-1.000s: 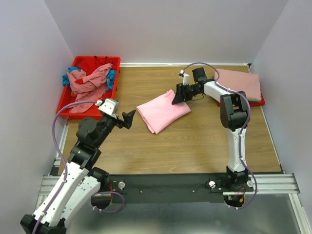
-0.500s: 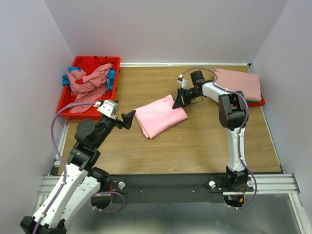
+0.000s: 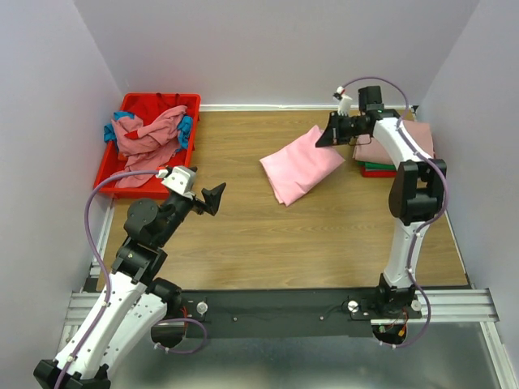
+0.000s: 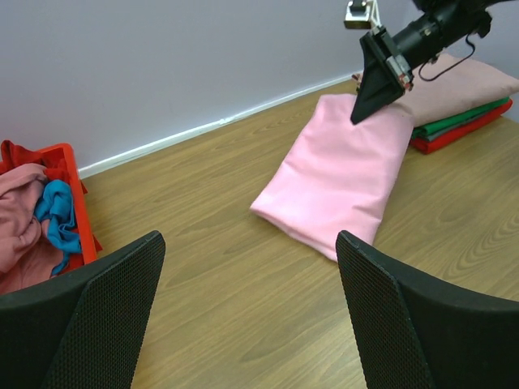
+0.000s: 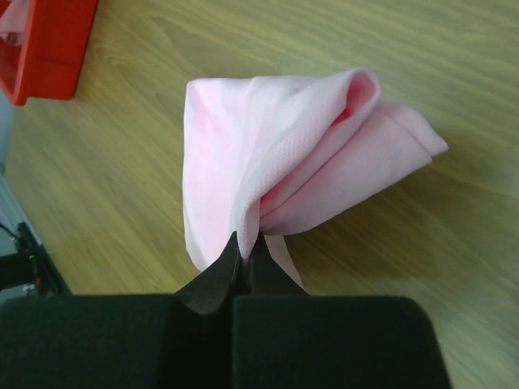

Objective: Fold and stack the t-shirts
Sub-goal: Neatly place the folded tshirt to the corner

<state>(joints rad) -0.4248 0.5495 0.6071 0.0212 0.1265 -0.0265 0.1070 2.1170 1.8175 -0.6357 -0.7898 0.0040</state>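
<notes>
A folded bright pink t-shirt point(image 3: 302, 164) lies right of the table's middle. Its far edge is lifted and pinched in my right gripper point(image 3: 323, 139), which is shut on it. In the right wrist view the cloth point(image 5: 268, 146) bunches up from the shut tips of the right gripper point(image 5: 246, 243). Just right of that gripper, at the back right, is a stack with a dusty rose t-shirt point(image 3: 401, 138) on top and green and red ones point(image 3: 378, 169) beneath. My left gripper point(image 3: 216, 194) hangs open at the left, away from the pink shirt point(image 4: 340, 170), with nothing between the left gripper's point(image 4: 250, 237) fingers.
A red bin point(image 3: 160, 96) at the back left holds several crumpled shirts in rose, teal and red point(image 3: 150, 134). Grey walls close the table on three sides. The pink shirt and some bare wood lie between the two grippers.
My right gripper shut on the pink shirt's far edge and pulled it right and back, close to the stack. The left arm has not moved.
</notes>
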